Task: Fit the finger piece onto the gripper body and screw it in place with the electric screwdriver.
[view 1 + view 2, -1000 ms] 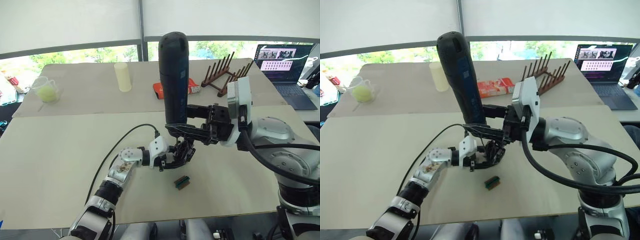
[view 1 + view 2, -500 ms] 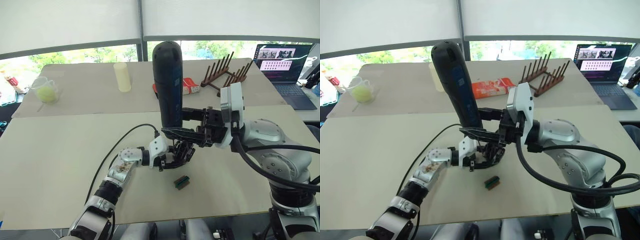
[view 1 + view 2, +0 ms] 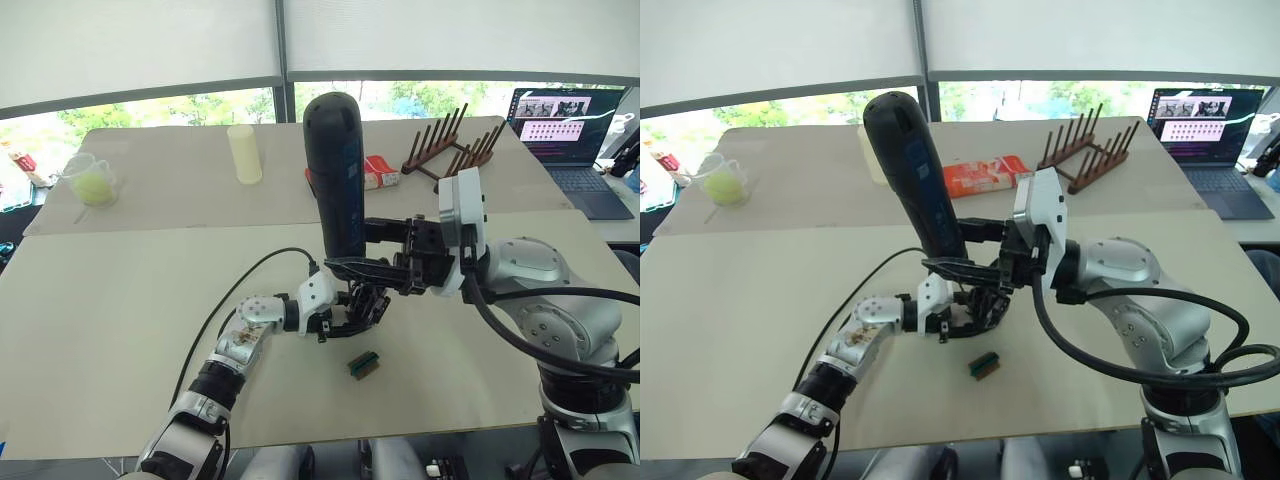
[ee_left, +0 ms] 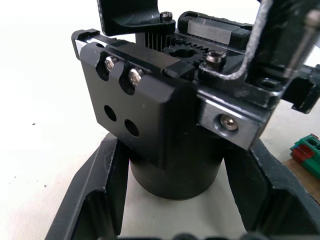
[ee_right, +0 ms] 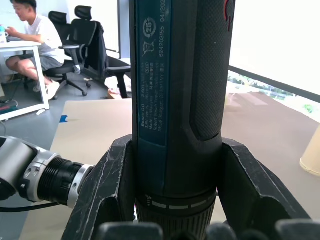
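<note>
Tables: two pale tabletops (image 3: 100, 300), the near one carrying the work, the far one butted against its back edge.
Electric screwdriver: one electric screwdriver (image 3: 338, 175), upright with a slight tilt, over the middle of the near table; the right wrist view adds the printed label on its blue-black barrel.
Right gripper: one right gripper (image 3: 372, 268), its two fingers clamped on the screwdriver's lower barrel, one on each side.
Left gripper: one left gripper (image 3: 350, 318), low on the near table, its fingers closed around the round base of the gripper body.
Gripper body: one gripper body (image 4: 170, 115), directly under the screwdriver; the left wrist view reveals its screws, gear teeth and two empty holes.
Green-brown block: one green-brown block (image 3: 364, 363), lying just beside the left gripper, toward the near edge.
Finger piece: cannot be told apart from the assembly.
Person: one person (image 5: 35, 42) seated at a desk, in the right wrist view.
</note>
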Robot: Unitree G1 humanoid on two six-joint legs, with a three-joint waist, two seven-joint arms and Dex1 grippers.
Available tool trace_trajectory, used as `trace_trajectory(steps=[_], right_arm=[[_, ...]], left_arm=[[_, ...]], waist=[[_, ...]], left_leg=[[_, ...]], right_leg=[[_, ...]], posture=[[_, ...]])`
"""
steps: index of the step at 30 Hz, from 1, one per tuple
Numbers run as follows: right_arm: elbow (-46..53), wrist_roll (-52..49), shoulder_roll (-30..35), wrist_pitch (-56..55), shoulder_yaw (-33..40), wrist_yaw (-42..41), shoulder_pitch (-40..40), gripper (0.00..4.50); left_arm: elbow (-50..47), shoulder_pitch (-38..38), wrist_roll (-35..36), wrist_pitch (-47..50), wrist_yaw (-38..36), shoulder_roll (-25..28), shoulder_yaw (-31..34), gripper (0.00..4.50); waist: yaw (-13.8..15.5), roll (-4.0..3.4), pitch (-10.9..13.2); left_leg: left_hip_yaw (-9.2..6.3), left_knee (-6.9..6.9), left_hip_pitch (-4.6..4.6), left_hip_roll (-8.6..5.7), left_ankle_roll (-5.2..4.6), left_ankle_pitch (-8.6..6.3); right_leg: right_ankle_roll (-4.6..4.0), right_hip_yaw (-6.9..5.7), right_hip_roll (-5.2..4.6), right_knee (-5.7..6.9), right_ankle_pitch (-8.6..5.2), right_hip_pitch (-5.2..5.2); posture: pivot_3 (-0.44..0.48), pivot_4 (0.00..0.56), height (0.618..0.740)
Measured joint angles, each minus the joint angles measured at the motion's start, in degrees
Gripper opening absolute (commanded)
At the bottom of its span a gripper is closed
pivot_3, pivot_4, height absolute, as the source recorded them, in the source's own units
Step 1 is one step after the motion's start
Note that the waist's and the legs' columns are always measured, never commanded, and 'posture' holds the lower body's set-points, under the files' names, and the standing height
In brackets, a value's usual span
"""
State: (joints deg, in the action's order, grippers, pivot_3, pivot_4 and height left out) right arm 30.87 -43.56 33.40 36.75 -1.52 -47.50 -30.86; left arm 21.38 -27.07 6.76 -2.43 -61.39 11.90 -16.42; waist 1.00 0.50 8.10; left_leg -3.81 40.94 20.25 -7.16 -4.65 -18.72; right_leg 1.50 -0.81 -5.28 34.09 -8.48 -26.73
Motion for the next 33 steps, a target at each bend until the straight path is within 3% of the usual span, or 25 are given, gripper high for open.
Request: trace_trajectory(steps=[33], right_arm=[[-1.00, 2.14, -1.17, -0.67, -0.02, -1.17, 0.22, 1.89]], left_arm=[[0.12, -0.09, 0.02, 0.00, -0.05, -0.01, 0.01, 2.27]], waist=[[0.00, 0.00, 0.00]], left_leg=[[0.00, 0.00, 0.00, 0.00, 0.00, 0.00]], right_leg=[[0.00, 0.00, 0.00, 0.00, 0.00, 0.00]], posture=[[0.000, 0.150, 0.740]])
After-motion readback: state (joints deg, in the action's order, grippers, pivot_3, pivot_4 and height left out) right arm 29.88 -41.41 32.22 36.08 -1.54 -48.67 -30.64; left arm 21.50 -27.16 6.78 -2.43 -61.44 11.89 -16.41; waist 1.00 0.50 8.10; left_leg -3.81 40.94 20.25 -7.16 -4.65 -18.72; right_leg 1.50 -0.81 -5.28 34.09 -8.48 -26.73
